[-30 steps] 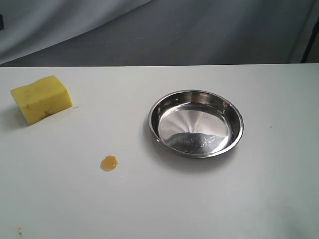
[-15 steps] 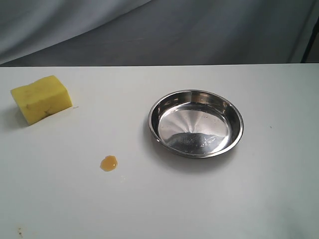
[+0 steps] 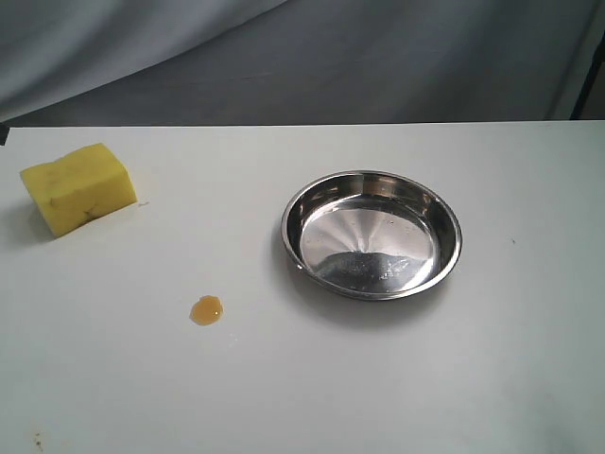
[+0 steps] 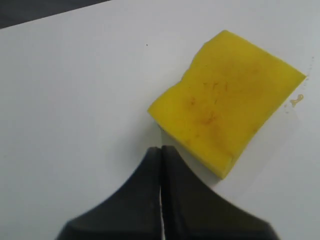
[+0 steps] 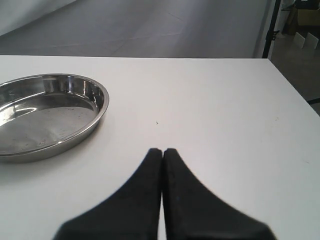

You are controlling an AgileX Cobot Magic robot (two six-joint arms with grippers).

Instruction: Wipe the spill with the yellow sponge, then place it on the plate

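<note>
The yellow sponge [image 3: 79,187] lies on the white table at the far left, with small brownish marks on its top [image 4: 225,100]. The amber spill [image 3: 206,309] is a coin-sized blob nearer the front, between the sponge and the plate. The steel plate [image 3: 371,180] sits right of centre and holds nothing; its rim [image 5: 102,97] shows in the right wrist view. My left gripper [image 4: 161,148] is shut, its tips just short of the sponge's near edge. My right gripper [image 5: 162,150] is shut over bare table beside the plate. Neither gripper is clearly seen in the exterior view.
A grey cloth backdrop [image 3: 302,57] hangs behind the table's far edge. A dark stand [image 5: 272,30] rises past the table's far corner in the right wrist view. A small brown speck [image 3: 38,440] marks the table's front left.
A small dark shape has appeared at the far left edge of the exterior view, above the sponge. Sponge, spill and plate have not moved.
</note>
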